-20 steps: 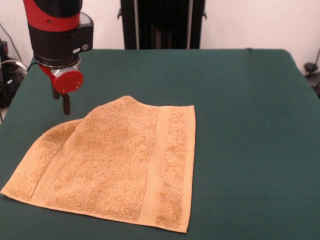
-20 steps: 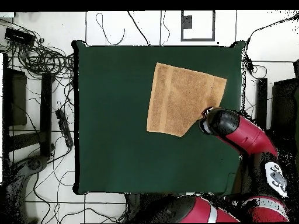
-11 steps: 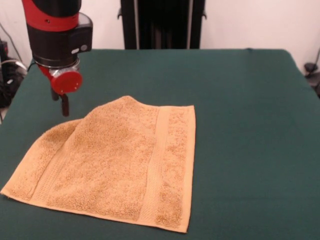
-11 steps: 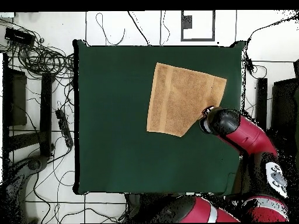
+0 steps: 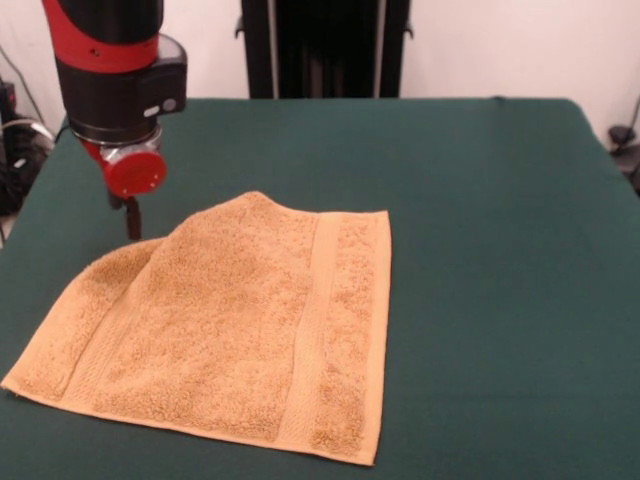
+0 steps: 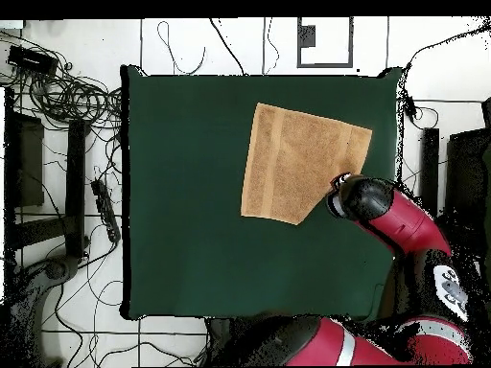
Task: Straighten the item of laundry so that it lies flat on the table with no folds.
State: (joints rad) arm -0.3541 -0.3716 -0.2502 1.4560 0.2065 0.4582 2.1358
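The item of laundry (image 5: 235,325), an orange-tan terry towel with a flat woven band, lies on the dark green table (image 5: 490,250) at the near left of the front view. Its far left corner is folded under the rest, leaving a slanted edge and a rounded hump. My gripper (image 5: 131,222) hangs under the red and black wrist, just beyond that folded corner and close to the cloth, holding nothing I can see. Seen from overhead, the towel (image 6: 299,161) sits at the table's upper right and the arm's wrist (image 6: 362,199) covers its lower right corner.
Green cloth (image 6: 192,192) stretches wide to the left of the towel in the overhead view. Cables and black equipment (image 6: 67,96) lie on the floor beside the table's left edge. A black stand (image 5: 320,45) rises behind the table's far edge.
The gripper has sunk a little lower toward the table beside the folded corner. The towel has not moved.
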